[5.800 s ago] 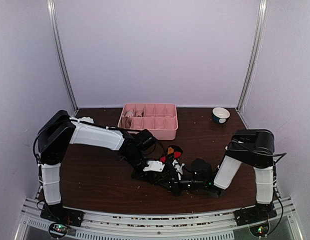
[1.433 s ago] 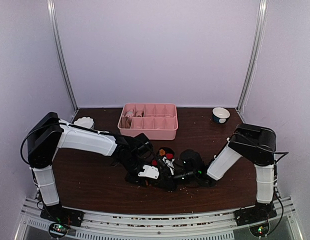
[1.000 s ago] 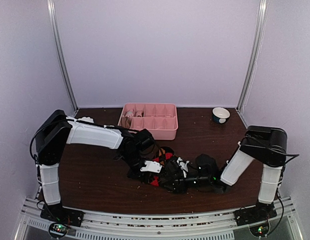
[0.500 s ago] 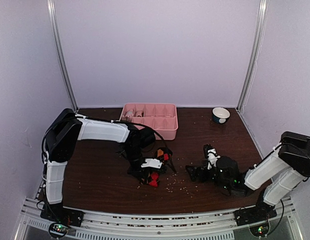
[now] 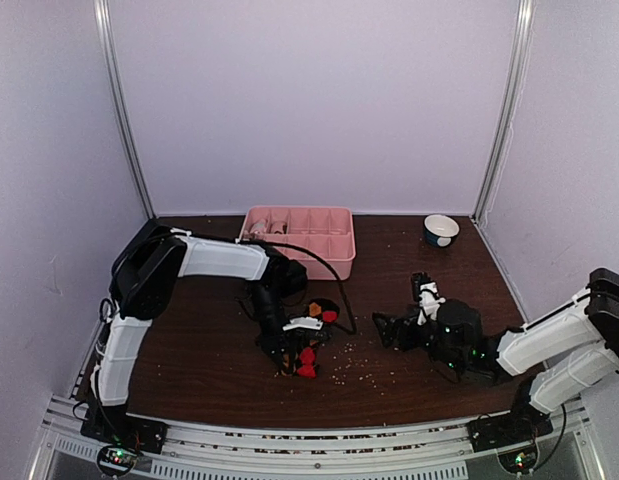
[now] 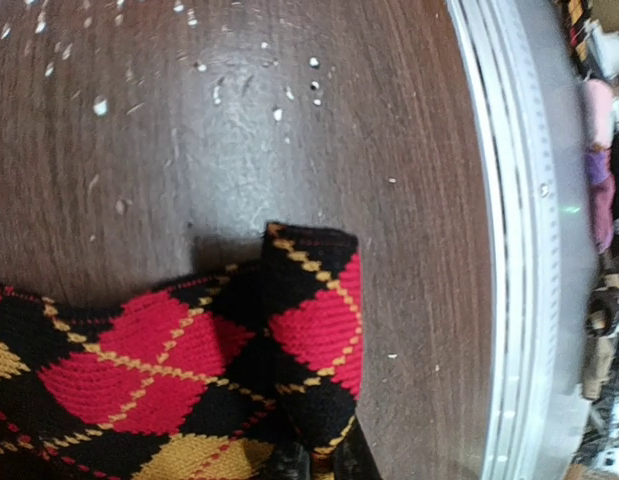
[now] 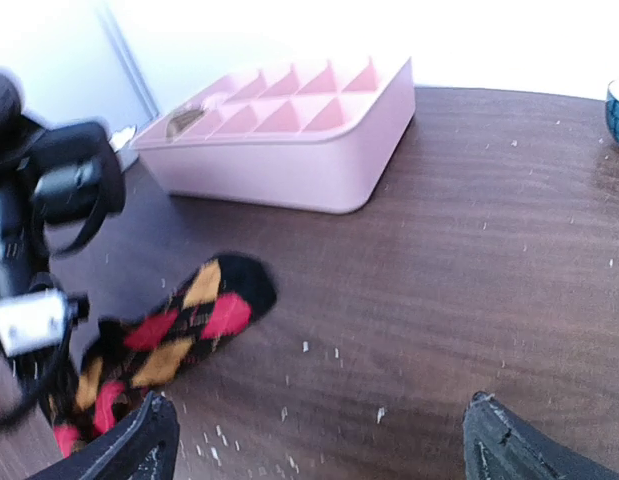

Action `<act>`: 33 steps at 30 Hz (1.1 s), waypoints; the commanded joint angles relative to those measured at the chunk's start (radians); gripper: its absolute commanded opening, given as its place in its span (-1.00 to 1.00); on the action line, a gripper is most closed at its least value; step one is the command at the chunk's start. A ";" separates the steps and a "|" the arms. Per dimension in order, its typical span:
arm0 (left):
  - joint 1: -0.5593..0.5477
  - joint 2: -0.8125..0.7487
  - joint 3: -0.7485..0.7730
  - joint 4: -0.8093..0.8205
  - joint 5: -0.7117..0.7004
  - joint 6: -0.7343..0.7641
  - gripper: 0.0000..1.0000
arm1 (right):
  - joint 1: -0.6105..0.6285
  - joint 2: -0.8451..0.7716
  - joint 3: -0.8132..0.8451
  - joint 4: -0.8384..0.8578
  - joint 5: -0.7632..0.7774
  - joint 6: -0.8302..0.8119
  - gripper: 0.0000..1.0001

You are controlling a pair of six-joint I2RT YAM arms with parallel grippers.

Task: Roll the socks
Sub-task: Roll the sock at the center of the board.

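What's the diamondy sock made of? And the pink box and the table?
Sock: knitted yarn, soft and matte; the stitch rows show. Pink box: probably plastic, smooth, with moulded dividers. Table: dark wood or wood-look, faintly shiny; grain streaks show.

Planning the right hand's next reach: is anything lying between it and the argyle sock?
Nothing visible does. Only crumb-speckled table lies between the open right hand and the sock; the pink tray sits farther back.

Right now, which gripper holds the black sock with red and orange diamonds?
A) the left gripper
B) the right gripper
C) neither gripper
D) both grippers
A: the left gripper is shut on the argyle sock, while the right gripper stands open, apart from it.
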 commanded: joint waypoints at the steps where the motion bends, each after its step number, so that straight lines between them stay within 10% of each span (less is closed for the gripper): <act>1: 0.045 0.088 0.042 -0.083 0.062 -0.001 -0.94 | 0.051 0.008 -0.078 0.023 -0.048 -0.103 1.00; 9: 0.078 0.114 0.030 -0.098 0.075 -0.014 -0.91 | 0.165 -0.036 0.034 -0.124 0.230 -0.092 0.99; 16: 0.079 0.146 0.058 -0.124 0.039 -0.030 -0.91 | 0.219 0.120 0.057 -0.021 -0.182 -0.321 0.60; 19: 0.079 0.151 0.062 -0.139 0.024 -0.016 -0.91 | 0.313 0.196 0.018 0.156 -0.232 -0.490 0.36; 33: 0.076 0.130 0.019 -0.169 0.011 0.054 -0.90 | 0.340 0.509 0.408 -0.024 -0.432 -0.785 -0.09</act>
